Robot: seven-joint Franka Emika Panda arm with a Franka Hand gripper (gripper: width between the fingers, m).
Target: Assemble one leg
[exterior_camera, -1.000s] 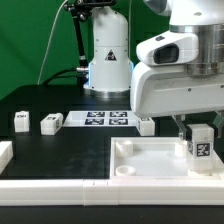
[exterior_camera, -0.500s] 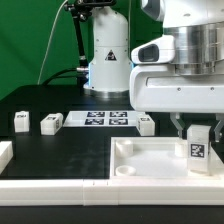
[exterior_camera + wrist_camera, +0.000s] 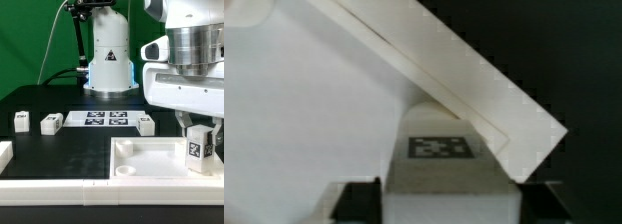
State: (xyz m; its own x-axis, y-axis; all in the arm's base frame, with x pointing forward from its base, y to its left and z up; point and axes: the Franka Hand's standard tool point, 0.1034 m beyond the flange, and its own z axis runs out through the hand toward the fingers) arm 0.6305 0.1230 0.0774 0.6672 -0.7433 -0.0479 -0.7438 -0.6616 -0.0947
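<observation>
My gripper (image 3: 198,130) is shut on a white leg (image 3: 198,146) with a black-and-white tag on its side. It holds the leg upright over the near right corner of the large white tabletop (image 3: 140,158). In the wrist view the leg (image 3: 441,165) sits between my two dark fingers (image 3: 356,200), with the tabletop's corner rim (image 3: 491,95) right behind it. Three more legs stand on the black table: one at far left (image 3: 21,121), one beside it (image 3: 51,122), one by the marker board's right end (image 3: 146,124).
The marker board (image 3: 105,119) lies flat at the middle back. The arm's white base (image 3: 108,60) stands behind it. A white rail (image 3: 50,185) runs along the table's front edge, with a white block (image 3: 5,152) at the near left.
The wrist has turned, with the held leg tilting a little. The leg stays over the tabletop's near right corner.
</observation>
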